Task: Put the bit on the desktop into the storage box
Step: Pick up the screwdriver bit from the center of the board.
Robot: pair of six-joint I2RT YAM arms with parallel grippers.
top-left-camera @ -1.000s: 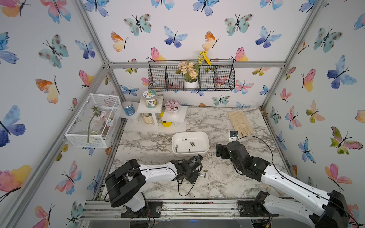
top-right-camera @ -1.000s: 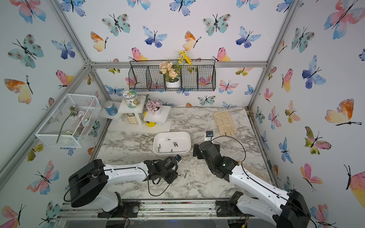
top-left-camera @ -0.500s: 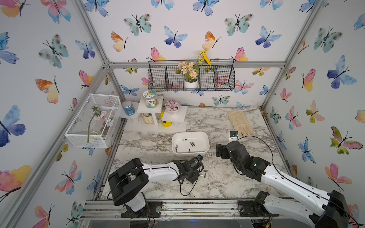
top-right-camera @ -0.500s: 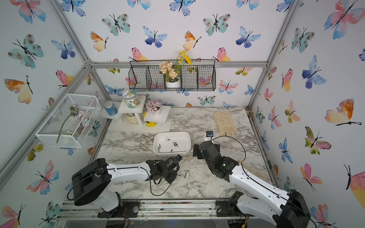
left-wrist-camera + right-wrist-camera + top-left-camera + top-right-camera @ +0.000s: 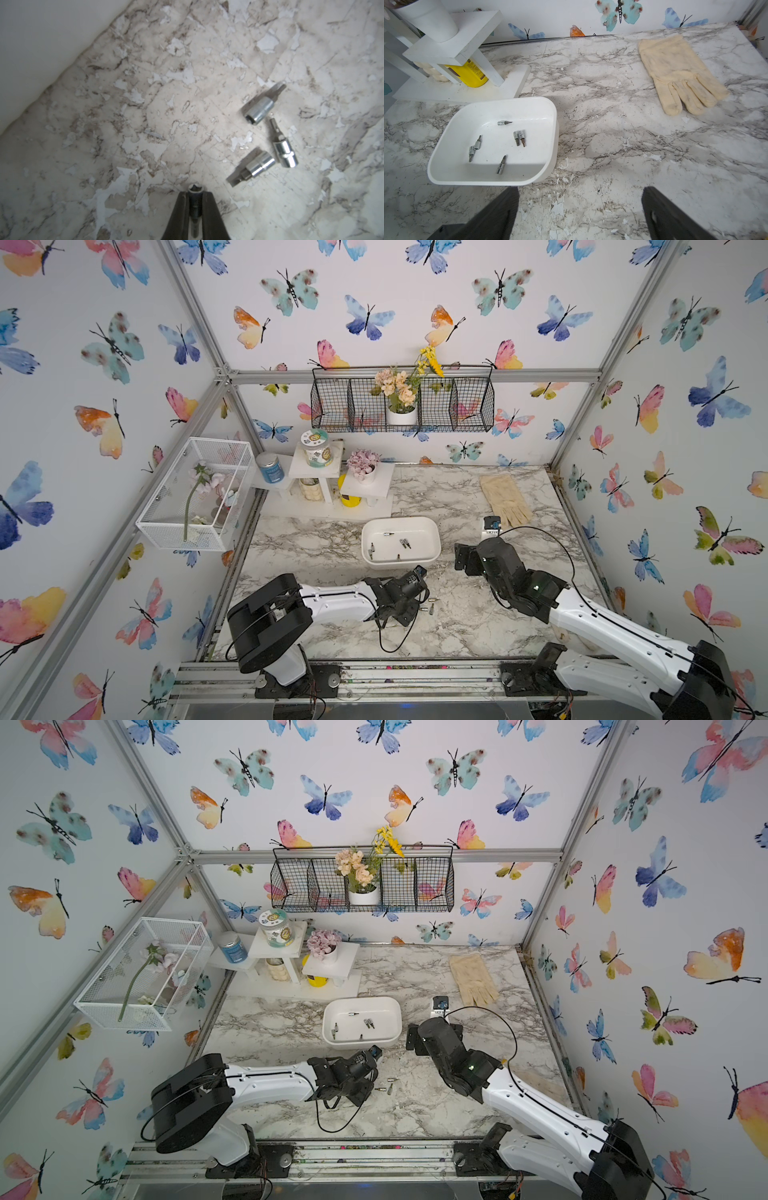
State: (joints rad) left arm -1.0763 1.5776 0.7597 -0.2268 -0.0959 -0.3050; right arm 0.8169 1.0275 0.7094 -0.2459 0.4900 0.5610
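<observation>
- Both top views are bright and evenly lit, with weak shadows.
- Left wrist view: the storage box point(image 5: 31, 41) wall is blurred, the tabletop point(image 5: 145, 104) sharp.
- Right wrist view: soft grey shadows on the tabletop; the right gripper point(image 5: 580, 190) is out of focus.

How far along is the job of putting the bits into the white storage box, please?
Done: six small silver bits lie in the glossy white rounded storage box. In hand: the left pincer is shut on a seventh silver bit. Left: three loose bits on the white marble desktop; the right pincer stands open, empty.
</observation>
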